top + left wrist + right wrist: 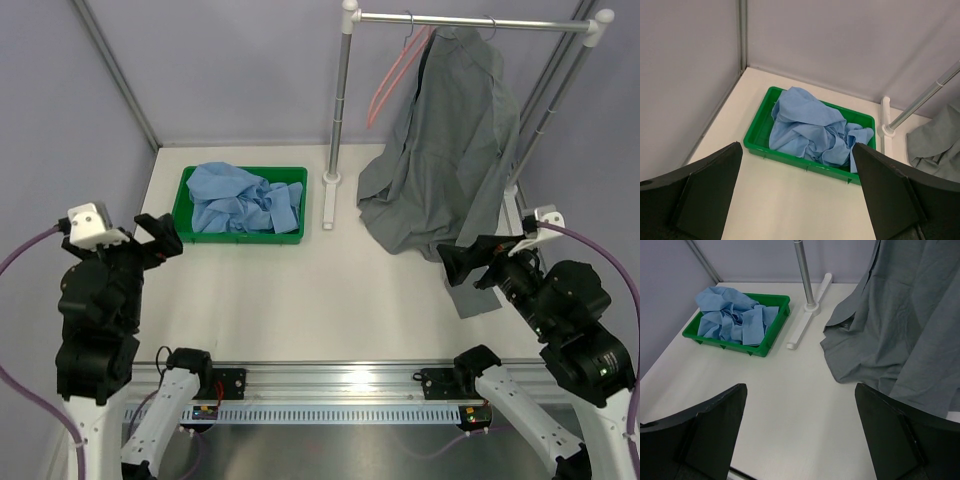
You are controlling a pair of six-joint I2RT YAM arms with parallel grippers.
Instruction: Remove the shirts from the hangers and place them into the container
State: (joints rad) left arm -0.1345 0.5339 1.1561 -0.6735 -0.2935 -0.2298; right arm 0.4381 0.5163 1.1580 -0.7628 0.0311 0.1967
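Note:
The light blue shirt (245, 203) lies crumpled inside the green container (240, 238) at the back left. On the rail the slate grey shirt (450, 150) hangs from a hanger of which only the hook (490, 27) shows, and its lower part pools on the table. Next to it a pink hanger (392, 85) hangs bare. My left gripper (160, 236) is open, just left of the container's near corner, holding nothing. My right gripper (468, 262) is open beside the grey hem. The left wrist view shows the shirt (810, 130) in the container (757, 142) beyond the gripper (797, 190). In the right wrist view, grey cloth (890, 315) lies ahead of the gripper (800, 430).
The rack's left pole (342, 100) stands on a white foot (330, 200) just right of the container. Its top rail (470, 20) spans the back right, with slanted poles (545, 110) behind the grey shirt. Purple walls close in the back and left. An aluminium rail (330, 380) runs along the near edge.

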